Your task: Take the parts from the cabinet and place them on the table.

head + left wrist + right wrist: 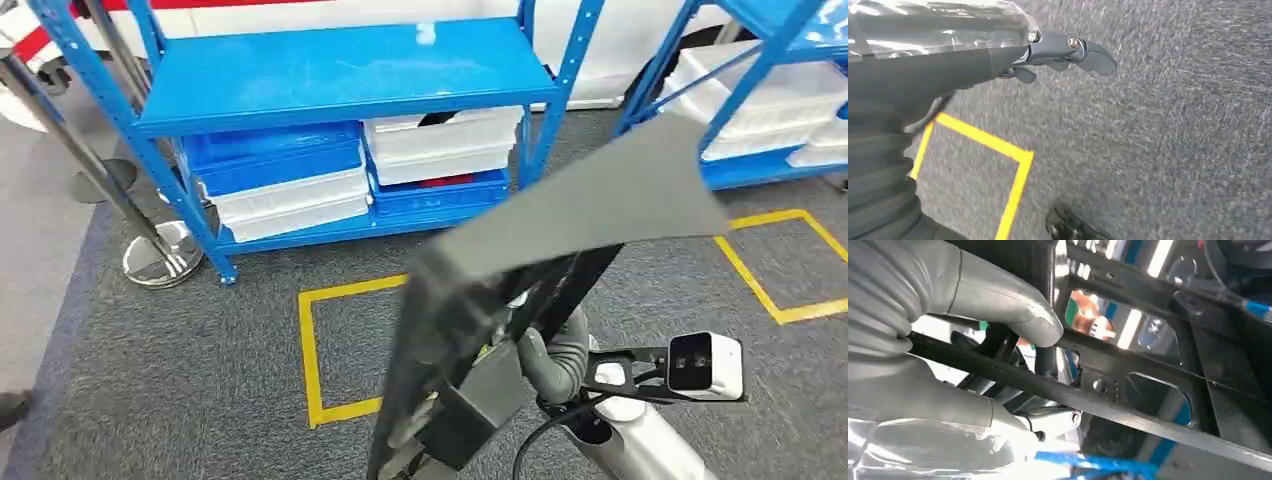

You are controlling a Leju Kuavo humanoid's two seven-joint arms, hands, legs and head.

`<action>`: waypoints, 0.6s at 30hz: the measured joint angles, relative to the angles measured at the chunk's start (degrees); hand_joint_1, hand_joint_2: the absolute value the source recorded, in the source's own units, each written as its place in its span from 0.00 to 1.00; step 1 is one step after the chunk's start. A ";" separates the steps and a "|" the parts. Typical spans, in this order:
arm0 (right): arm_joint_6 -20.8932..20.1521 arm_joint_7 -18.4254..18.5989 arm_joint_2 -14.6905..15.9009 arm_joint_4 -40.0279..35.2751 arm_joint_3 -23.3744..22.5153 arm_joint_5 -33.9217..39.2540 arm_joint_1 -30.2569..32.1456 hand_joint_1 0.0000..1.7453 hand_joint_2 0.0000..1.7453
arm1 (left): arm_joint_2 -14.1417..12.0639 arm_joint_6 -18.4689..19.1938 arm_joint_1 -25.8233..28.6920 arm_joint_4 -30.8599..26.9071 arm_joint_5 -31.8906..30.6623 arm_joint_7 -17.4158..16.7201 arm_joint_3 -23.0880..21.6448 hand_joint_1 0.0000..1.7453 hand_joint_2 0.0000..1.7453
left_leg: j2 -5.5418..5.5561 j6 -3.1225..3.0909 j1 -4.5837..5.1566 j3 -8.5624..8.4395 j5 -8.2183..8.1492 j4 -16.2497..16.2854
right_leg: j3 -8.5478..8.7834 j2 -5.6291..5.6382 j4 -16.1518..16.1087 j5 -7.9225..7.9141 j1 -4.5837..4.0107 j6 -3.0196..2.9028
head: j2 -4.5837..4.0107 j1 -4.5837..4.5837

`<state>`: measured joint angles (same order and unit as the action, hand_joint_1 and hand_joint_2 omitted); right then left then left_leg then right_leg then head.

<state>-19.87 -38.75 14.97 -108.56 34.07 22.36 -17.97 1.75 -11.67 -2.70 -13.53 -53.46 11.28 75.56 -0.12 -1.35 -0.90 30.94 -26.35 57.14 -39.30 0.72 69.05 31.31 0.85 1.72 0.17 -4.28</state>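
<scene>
**Spotter:** Nearest the lens, what have you got?

**Operator:** Black part [560, 215], a flat panel on a dark frame, tilted across my head view. My right hand [555, 355] is grasping it: on the right wrist view the thumb and fingers [998, 295] clamp a frame bar. My left hand [1063, 52] hangs over the grey carpet [1173, 150], fingers released and holding nothing.

**Spotter:** And beyond?

**Operator:** Yellow floor square [315, 350] below the part, then the blue cabinet [340, 70] with white and blue bins [290, 195] on its low shelf. I can't see the worktop.

**Spotter:** Risks?

**Operator:** I judge it a one-handed hold on a long, tilted piece; it could swing or slip while I'm turning. It blocks my view too, so I might clip the rack.
</scene>
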 joint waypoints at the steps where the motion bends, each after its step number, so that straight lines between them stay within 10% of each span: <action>1: 0.45 0.04 -0.28 0.00 -0.50 0.35 0.13 1.00 1.00 | -0.06 0.04 0.11 -0.02 -0.46 -0.41 0.00 0.00 1.00 | -0.85 -0.09 0.15 0.24 0.07 0.04 | -2.28 -0.26 5.17 2.00 0.05 0.14 | 0.00 0.00; 3: 1.05 0.70 -0.30 -0.20 -1.41 1.15 0.28 1.00 1.00 | -0.22 0.17 0.11 -0.02 -0.91 -1.09 0.00 0.00 1.00 | -2.13 -0.11 0.30 0.47 0.15 0.15 | -2.59 -0.50 6.77 1.40 0.06 0.13 | 0.00 0.00; 5: 1.44 1.46 -0.30 -0.85 -2.29 1.75 0.20 1.00 1.00 | -0.28 0.24 -0.16 -0.02 -1.20 -1.48 -0.02 0.00 1.00 | -3.30 -0.07 0.46 0.44 0.13 0.32 | 2.53 -1.13 -1.59 -2.94 -0.10 -0.33 | 0.00 0.00; 7: 1.49 1.64 -0.28 -1.42 -2.99 1.94 -0.10 1.00 1.00 | -0.35 0.59 -0.43 -0.02 -1.44 -1.70 -0.04 0.00 1.00 | -4.19 0.12 0.78 0.32 0.07 0.38 | 7.52 -5.09 -10.83 -4.32 -0.90 -1.34 | 0.00 0.00; 12: 2.27 1.03 -0.83 -3.11 -4.00 -1.69 2.20 1.00 1.00 | -0.50 1.36 -0.71 -0.02 -2.34 -1.46 -0.42 0.00 1.00 | -6.39 1.58 1.27 0.33 0.03 0.33 | 7.14 -2.58 -11.79 -5.44 -0.70 -3.12 | 0.00 0.00; 15: 2.58 0.70 -2.43 -4.28 -4.04 -3.26 3.46 1.00 1.00 | -0.37 1.51 -0.42 0.00 -2.78 -1.20 -0.52 0.00 1.00 | -0.87 2.24 0.53 4.35 -6.46 10.23 | 6.61 -0.99 -12.04 -6.11 -0.52 -3.97 | 0.00 0.00; 18: 2.91 0.57 -2.73 -4.83 -4.11 -4.53 4.98 1.00 1.00 | -0.39 2.19 -0.22 0.00 -3.37 -0.94 -0.63 0.00 1.00 | -0.42 2.60 0.41 8.18 -8.88 19.00 | 6.18 1.10 -11.81 -6.35 -0.62 -3.92 | 0.00 -0.02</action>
<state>-16.96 -38.18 12.24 -113.39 29.97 17.83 -12.99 1.36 -9.49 -2.93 -13.53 -56.83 10.34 74.93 -0.54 1.25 -0.49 39.12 -35.23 76.15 -33.12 1.82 57.25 24.96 0.23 -2.20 0.17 -4.31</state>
